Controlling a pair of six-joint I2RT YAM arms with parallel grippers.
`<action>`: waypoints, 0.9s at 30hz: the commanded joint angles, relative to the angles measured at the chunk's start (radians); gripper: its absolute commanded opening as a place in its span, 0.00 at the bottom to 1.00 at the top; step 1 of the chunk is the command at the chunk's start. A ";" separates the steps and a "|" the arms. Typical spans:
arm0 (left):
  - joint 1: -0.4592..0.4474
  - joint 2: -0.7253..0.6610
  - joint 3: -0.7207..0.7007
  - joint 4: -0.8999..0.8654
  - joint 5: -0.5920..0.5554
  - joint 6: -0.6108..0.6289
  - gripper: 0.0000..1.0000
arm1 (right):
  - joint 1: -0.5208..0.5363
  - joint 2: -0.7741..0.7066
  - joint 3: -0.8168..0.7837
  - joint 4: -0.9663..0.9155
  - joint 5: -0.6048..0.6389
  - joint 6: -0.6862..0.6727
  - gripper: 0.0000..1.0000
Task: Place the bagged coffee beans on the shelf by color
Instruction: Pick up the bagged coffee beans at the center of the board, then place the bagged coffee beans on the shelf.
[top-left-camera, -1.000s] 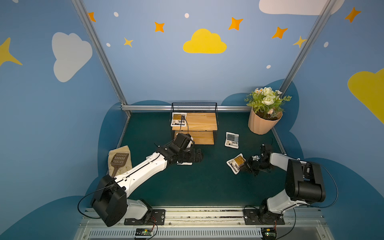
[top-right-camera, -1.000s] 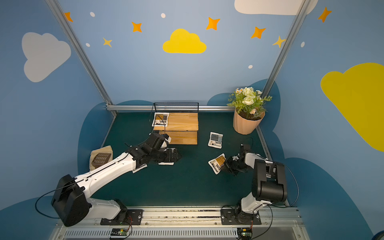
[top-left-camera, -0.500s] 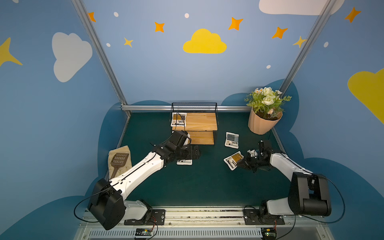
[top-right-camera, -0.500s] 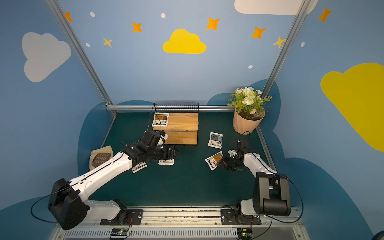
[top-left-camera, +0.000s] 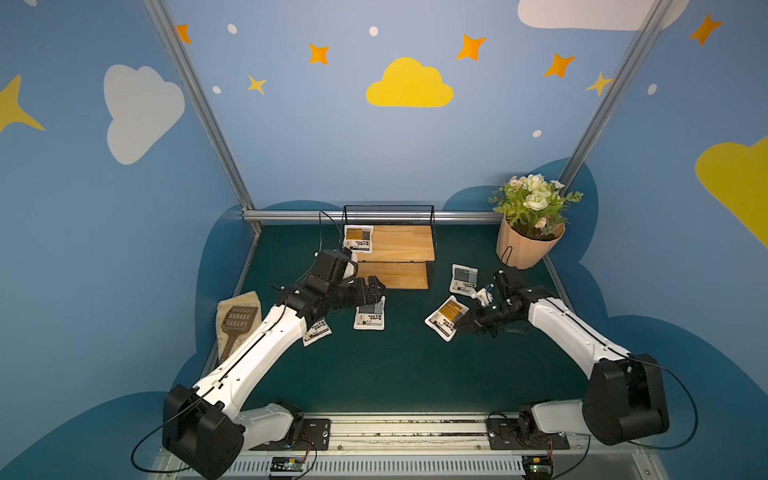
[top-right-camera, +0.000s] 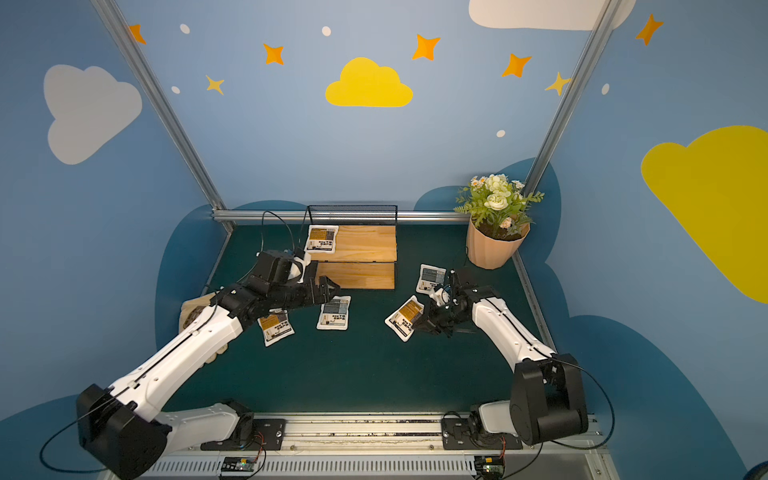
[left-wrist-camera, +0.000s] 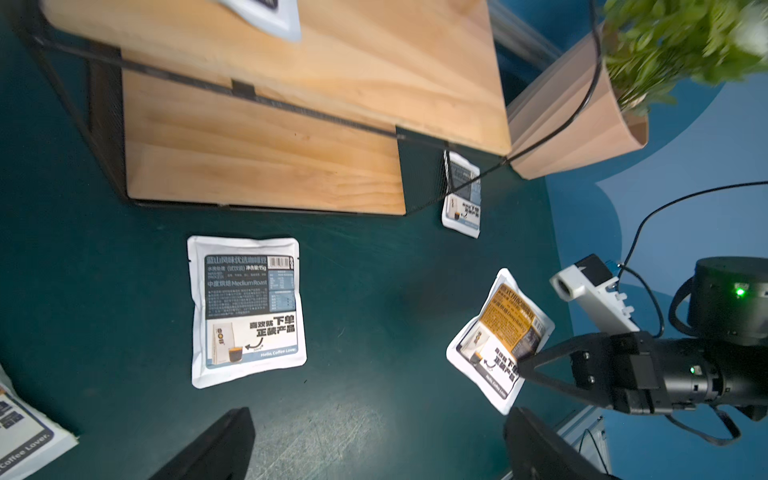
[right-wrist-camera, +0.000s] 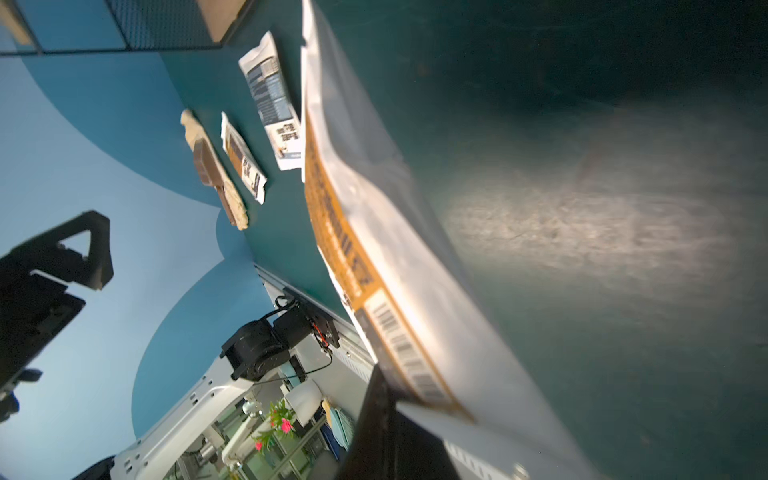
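Note:
The shelf (top-left-camera: 409, 249) (top-right-camera: 365, 249) stands at the back, with one orange-labelled bag (top-left-camera: 358, 239) (top-right-camera: 321, 239) on the left of its upper board. My right gripper (top-left-camera: 461, 324) (top-right-camera: 420, 325) (right-wrist-camera: 399, 399) is shut on an edge of another orange-labelled bag (top-left-camera: 445, 316) (top-right-camera: 405, 316) (right-wrist-camera: 374, 232) (left-wrist-camera: 500, 336), tilted just over the mat. My left gripper (top-left-camera: 376, 286) (top-right-camera: 330, 289) (left-wrist-camera: 380, 424) hangs open and empty above a grey-blue bag (top-left-camera: 370, 314) (top-right-camera: 333, 312) (left-wrist-camera: 247, 309) before the shelf. A third orange bag (top-left-camera: 316, 330) (top-right-camera: 275, 326) lies partly under my left arm. A second grey-blue bag (top-left-camera: 464, 279) (top-right-camera: 431, 278) (left-wrist-camera: 462, 195) lies right of the shelf.
A peach flower pot (top-left-camera: 528, 249) (top-right-camera: 494, 249) stands at the back right, close behind my right arm. A tan cloth with a brown grid tool (top-left-camera: 239, 320) lies at the mat's left edge. The lower shelf board (left-wrist-camera: 266, 166) carries nothing.
My right gripper has carried its orange bag to the left, toward the middle of the mat. My left gripper has drawn back a little toward the shelf, still open.

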 joint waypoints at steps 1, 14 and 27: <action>0.051 -0.038 0.046 -0.036 0.031 0.031 1.00 | 0.058 -0.022 0.083 -0.070 -0.031 -0.032 0.00; 0.203 0.001 0.196 -0.092 0.168 0.080 1.00 | 0.232 0.173 0.520 -0.200 -0.012 -0.102 0.00; 0.213 0.127 0.245 0.007 0.465 0.054 1.00 | 0.324 0.331 0.769 -0.223 -0.078 -0.149 0.00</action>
